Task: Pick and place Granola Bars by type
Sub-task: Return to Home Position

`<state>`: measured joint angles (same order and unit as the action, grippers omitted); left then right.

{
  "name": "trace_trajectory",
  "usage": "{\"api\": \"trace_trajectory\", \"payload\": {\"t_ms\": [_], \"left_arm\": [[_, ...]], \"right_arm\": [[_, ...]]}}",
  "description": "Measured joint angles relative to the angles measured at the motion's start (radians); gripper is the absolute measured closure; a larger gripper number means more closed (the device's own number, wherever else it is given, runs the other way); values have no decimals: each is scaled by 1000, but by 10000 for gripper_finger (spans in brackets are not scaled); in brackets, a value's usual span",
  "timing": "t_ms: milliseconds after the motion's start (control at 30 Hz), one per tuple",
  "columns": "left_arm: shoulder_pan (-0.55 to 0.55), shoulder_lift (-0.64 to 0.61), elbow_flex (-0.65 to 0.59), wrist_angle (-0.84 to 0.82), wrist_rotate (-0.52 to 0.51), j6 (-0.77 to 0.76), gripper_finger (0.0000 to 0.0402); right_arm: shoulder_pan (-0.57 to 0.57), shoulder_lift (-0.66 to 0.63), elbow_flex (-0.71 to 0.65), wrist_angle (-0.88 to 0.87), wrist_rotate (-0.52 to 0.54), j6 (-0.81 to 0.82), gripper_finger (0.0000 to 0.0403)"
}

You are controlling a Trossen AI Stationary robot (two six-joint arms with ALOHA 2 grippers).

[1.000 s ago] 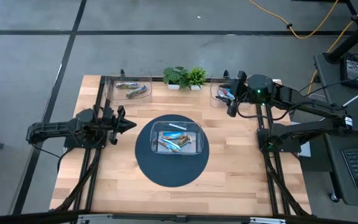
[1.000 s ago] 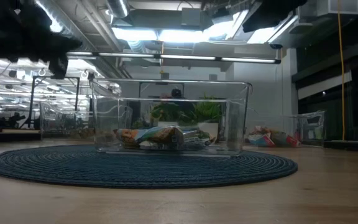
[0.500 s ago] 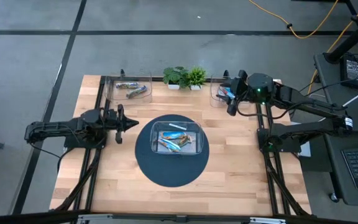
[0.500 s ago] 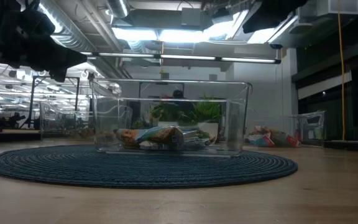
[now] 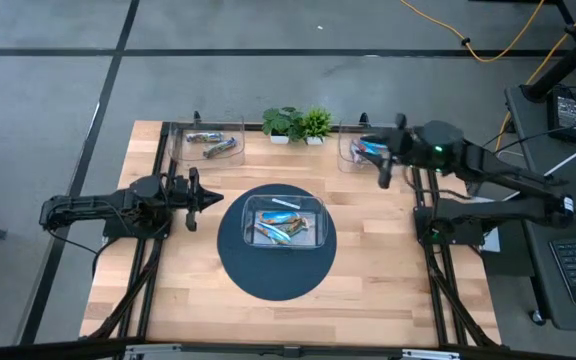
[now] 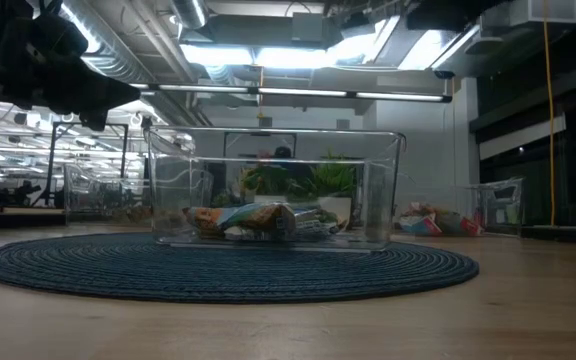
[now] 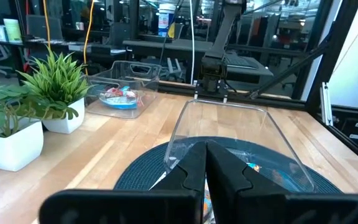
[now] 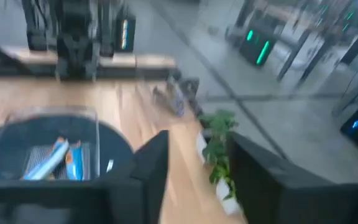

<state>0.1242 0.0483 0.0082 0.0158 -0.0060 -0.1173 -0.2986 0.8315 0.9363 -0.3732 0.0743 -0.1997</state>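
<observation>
Several granola bars (image 5: 280, 228), blue and orange-brown, lie in a clear bin (image 5: 317, 240) on a round dark mat (image 5: 268, 280). In the low view the same bars (image 6: 253, 221) lie on the bin's floor. Grey-silver bars (image 5: 211, 142) lie in a far-left bin. Blue and orange bars (image 5: 364, 150) lie in a far-right bin. My left gripper (image 5: 211, 198) is shut and empty, hovering left of the middle bin, and it also shows in the left wrist view (image 7: 205, 163). My right gripper (image 5: 382, 163) is open and empty by the far-right bin, its fingers apart in the right wrist view (image 8: 194, 168).
Two small potted plants (image 5: 299, 124) stand at the far edge between the two far bins. Bare wooden table (image 5: 368, 270) lies right of and in front of the mat. Dark frame rails run along the table's left and right sides.
My right gripper has moved only a little by the far-right bin, most of it in the last half second. My left gripper edged a little toward the middle bin early on, then stayed still. No bar has moved.
</observation>
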Motion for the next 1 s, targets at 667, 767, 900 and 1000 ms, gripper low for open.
{"api": "trace_trajectory", "payload": {"t_ms": [667,767,900,1000], "left_arm": [[0,0,0,4,-2,0,397],[0,0,0,3,-2,0,397],[0,2,0,3,-1,0,394],[0,2,0,3,4,0,394]], "right_arm": [[-8,-823,-579,233,-135,264,397],[1,-787,-632,390,-187,284,399],[47,-783,-795,751,-230,373,400],[110,-784,-896,917,-205,426,400]]}}
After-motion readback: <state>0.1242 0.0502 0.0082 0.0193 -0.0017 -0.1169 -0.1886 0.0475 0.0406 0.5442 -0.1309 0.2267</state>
